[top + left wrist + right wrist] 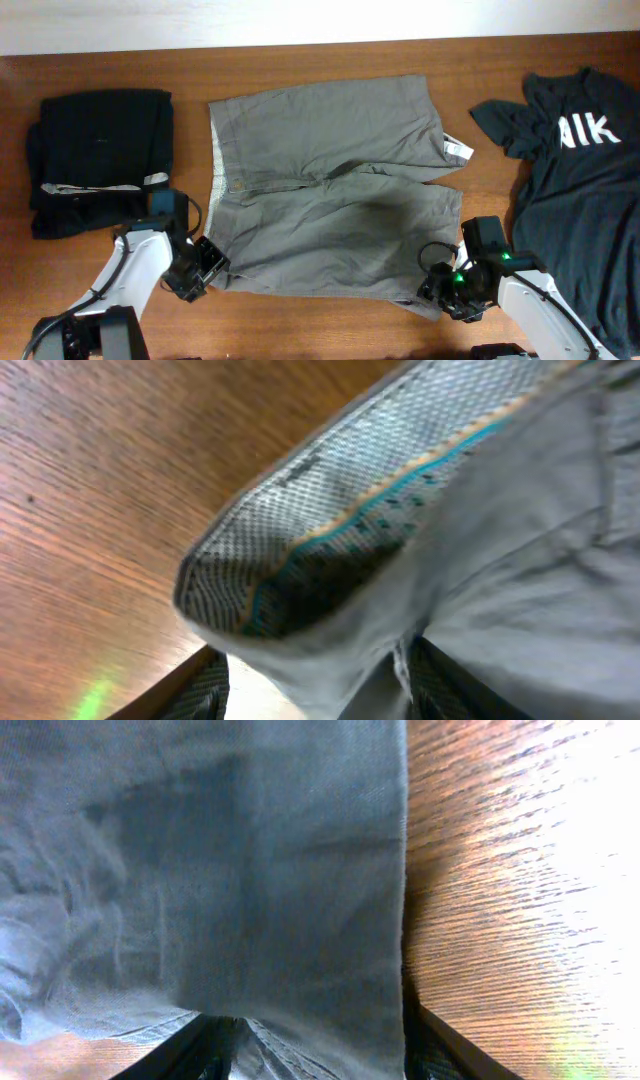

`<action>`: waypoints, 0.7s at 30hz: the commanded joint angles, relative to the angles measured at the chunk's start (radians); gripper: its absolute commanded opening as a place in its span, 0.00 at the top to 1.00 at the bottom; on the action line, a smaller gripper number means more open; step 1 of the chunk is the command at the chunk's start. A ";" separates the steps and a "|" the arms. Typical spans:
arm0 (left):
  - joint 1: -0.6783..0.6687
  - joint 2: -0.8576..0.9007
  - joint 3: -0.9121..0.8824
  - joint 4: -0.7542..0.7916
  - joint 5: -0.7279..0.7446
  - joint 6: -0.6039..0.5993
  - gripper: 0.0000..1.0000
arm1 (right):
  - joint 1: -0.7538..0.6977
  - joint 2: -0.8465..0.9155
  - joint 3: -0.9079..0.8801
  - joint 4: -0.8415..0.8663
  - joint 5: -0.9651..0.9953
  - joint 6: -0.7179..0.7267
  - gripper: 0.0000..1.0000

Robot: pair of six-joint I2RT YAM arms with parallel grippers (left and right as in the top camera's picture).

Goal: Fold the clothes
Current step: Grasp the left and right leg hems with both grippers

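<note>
The clothes are grey-khaki shorts lying spread flat in the middle of the table, waistband to the left and a small white label at the right. My left gripper is at the near waistband corner. In the left wrist view the patterned inner waistband curls up, and cloth hangs between the parted fingers of the left gripper. My right gripper is at the near right hem corner. There the shorts fill the space between its spread fingers. Both stand open around the cloth.
A folded black garment lies at the left of the wooden table. A dark T-shirt with white letters is spread at the right edge, close to my right arm.
</note>
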 commanded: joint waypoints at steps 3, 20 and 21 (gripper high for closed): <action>0.005 -0.005 -0.018 0.034 -0.039 -0.017 0.46 | 0.005 0.002 -0.002 0.008 0.000 -0.002 0.48; 0.004 -0.013 0.034 0.014 0.077 0.183 1.00 | 0.005 0.001 0.109 -0.097 0.001 -0.026 0.96; 0.004 -0.018 0.051 0.000 0.091 0.200 0.99 | 0.005 0.001 0.136 -0.119 0.001 -0.042 0.96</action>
